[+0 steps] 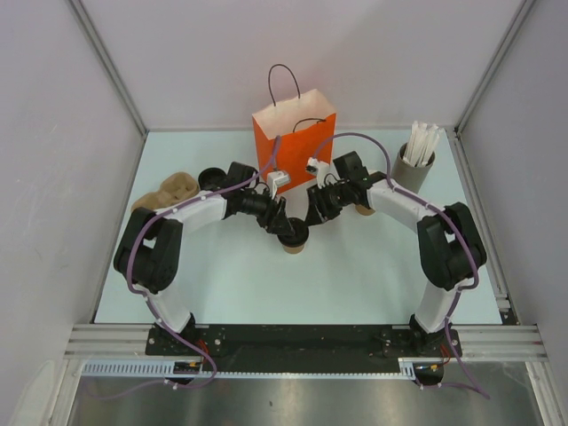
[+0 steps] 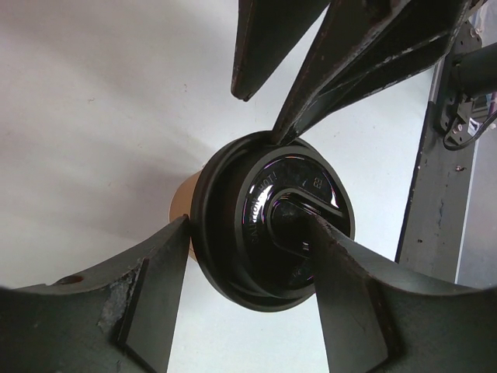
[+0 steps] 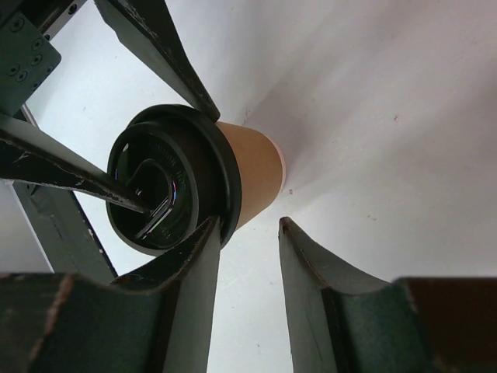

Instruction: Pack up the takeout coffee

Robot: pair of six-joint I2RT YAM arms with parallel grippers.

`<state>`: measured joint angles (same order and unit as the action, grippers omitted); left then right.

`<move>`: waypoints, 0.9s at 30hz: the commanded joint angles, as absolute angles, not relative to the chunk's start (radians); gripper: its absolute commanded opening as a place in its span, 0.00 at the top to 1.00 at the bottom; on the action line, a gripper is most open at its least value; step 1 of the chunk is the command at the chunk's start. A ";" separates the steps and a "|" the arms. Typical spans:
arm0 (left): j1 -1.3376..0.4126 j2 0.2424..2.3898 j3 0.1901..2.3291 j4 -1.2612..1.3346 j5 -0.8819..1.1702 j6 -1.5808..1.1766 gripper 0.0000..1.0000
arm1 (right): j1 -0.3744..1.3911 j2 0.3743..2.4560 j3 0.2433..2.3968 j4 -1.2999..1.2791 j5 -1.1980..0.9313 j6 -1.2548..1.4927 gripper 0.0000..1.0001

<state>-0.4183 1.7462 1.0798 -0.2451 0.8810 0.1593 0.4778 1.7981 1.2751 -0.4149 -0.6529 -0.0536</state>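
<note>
Flanking the lidded cup (image 3: 256,167) on the pale, white-walled table (image 1: 355,275), left claw (image 2: 248,229) and right claw (image 3: 248,225) are partly open.

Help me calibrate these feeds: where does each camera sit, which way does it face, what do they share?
Top external: high behind the arm bases, looking down on the left arm, right arm and an orange paper bag.
Left wrist: above the tan paper cup, facing down onto its round black plastic lid; the left gripper's fingers frame the bottom.
Right wrist: beside that cup, angled down; the right gripper's fingers frame the bottom.
Shared: all show the lidded cup; each wrist view catches the other gripper's fingers.
</note>
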 commanded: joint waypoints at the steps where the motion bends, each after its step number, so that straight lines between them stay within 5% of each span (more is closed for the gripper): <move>1: -0.446 1.796 1.012 -0.356 0.758 0.275 0.34 | 0.459 1.749 1.272 -0.385 -0.620 -0.097 0.59; 27: -0.446 1.807 1.023 -0.348 0.744 0.250 0.30 | 0.472 1.888 1.356 -0.269 -0.798 0.032 0.53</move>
